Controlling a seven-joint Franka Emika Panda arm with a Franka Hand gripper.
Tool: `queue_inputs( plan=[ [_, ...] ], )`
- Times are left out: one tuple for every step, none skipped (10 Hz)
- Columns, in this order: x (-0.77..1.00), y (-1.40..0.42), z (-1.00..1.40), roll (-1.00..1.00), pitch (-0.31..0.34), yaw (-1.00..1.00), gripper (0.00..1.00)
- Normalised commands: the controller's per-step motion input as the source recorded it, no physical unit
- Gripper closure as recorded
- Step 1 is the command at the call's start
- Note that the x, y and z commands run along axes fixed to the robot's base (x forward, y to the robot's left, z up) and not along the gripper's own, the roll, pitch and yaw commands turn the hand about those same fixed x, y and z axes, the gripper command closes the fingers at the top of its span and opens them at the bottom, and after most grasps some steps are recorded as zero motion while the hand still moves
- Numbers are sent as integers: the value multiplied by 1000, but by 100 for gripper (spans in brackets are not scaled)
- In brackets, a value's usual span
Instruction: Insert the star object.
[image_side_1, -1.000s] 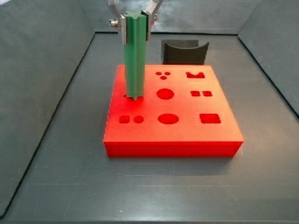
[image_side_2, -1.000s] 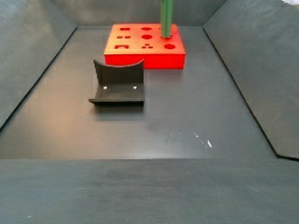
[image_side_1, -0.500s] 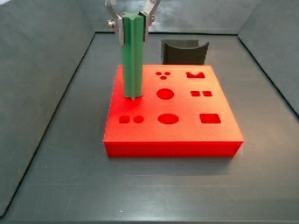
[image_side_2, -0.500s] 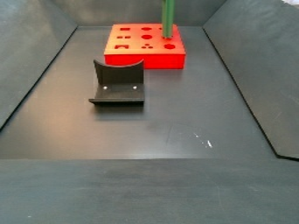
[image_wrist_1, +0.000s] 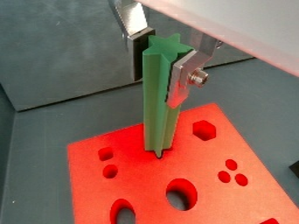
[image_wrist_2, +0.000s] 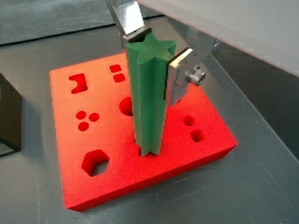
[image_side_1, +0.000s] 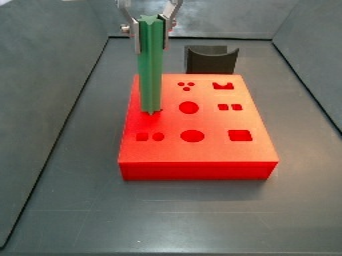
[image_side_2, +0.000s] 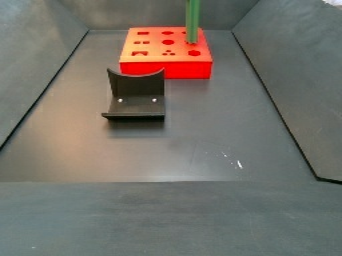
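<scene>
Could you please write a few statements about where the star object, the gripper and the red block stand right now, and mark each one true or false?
1. The gripper is shut on the upper part of the star object. True.
2. The star object lies flat on the floor beside the red block. False: it stands upright, its lower end at the block's top face.
3. The dark grey curved piece stands on the floor apart from the red block. True.
4. The star object's lower end is over the round hole. False: in both wrist views it meets a hole near the block's edge.
5. The fingers hold the curved piece. False: they hold the green rod.
</scene>
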Motion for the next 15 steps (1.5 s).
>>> queue_inputs(
  plan=[
    [0,0,-143,0,-29,-166,100],
    [71,0,-80,-40,-27,-120,100],
    [140,0,-43,-96,-44,-134,100],
    [214,0,-3,-99,-37,-151,100],
    [263,0,0,-47,-11,-174,100],
    [220,0,-23,0,0,-183,100],
    [71,0,-97,0,-4,-140,100],
    [0,0,-194,37,-7,-117,100],
    [0,0,-351,106,-6,-131,100],
    [-31,0,-551,76,0,-171,100],
    [-86,0,-709,64,0,-197,100],
    [0,-11,-726,80,0,-209,100],
    [0,-20,-743,110,4,-251,100],
    [0,0,-766,104,10,-229,100],
    [40,0,-1000,24,0,-143,100]
  ],
)
